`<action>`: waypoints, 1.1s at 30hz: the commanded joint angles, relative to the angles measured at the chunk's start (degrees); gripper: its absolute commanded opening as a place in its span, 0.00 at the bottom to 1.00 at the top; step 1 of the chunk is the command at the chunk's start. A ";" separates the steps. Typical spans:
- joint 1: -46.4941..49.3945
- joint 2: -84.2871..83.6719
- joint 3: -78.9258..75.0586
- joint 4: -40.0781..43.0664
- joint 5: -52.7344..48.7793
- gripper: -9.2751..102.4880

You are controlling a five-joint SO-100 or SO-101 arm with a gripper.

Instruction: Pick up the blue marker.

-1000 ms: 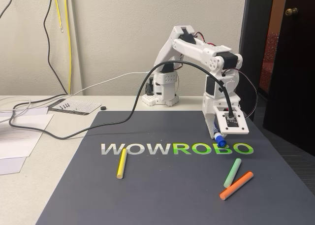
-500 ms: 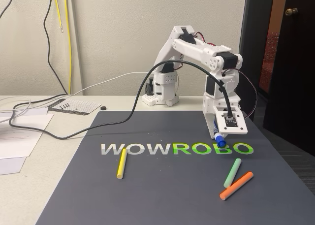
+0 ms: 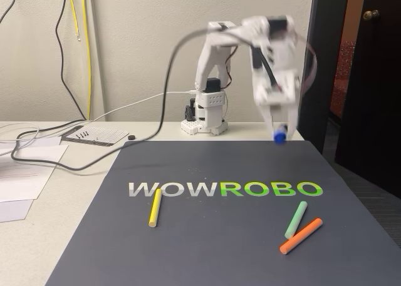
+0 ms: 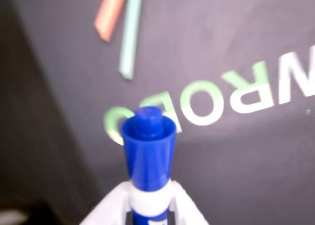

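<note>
Marker status: the blue marker (image 3: 280, 134) is pinched in my gripper (image 3: 277, 127) and hangs in the air above the far edge of the dark mat (image 3: 213, 236), clear of its surface.

Fixed view: my arm (image 3: 250, 48) is blurred, raised well over the mat, with the marker's blue end pointing down below the white gripper body. The yellow stick (image 3: 154, 208) lies on the mat below the "W" of the printed lettering (image 3: 225, 189). The green stick (image 3: 296, 219) and orange stick (image 3: 301, 236) lie together at the right of the mat, touching or nearly so at the green one's near end. White papers (image 3: 25, 173) and a black cable (image 3: 94, 161) sit on the table (image 3: 62, 236) to the left.

Wrist view: this one shows the grip itself. My two white fingers (image 4: 110, 205) press against the marker (image 4: 148, 151) from both sides at its white barrel, and the blue cap sticks out past them, toward the mat. Beyond the cap the lettering (image 4: 231, 92) appears upside down, with the green stick (image 4: 130, 38) and orange stick (image 4: 110, 13) near the top edge. The picture is soft, so the label print on the barrel is unreadable.
</note>
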 commanded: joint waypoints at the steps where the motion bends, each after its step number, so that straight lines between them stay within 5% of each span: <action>1: 3.34 11.78 -1.76 -1.76 7.73 0.08; 9: 15.21 24.43 0.35 -4.92 25.22 0.08; 15: 23.91 52.82 44.03 -34.89 34.89 0.08; 20: 26.37 63.98 64.60 -44.74 35.77 0.08; 33: 29.62 86.04 91.67 -52.29 42.98 0.08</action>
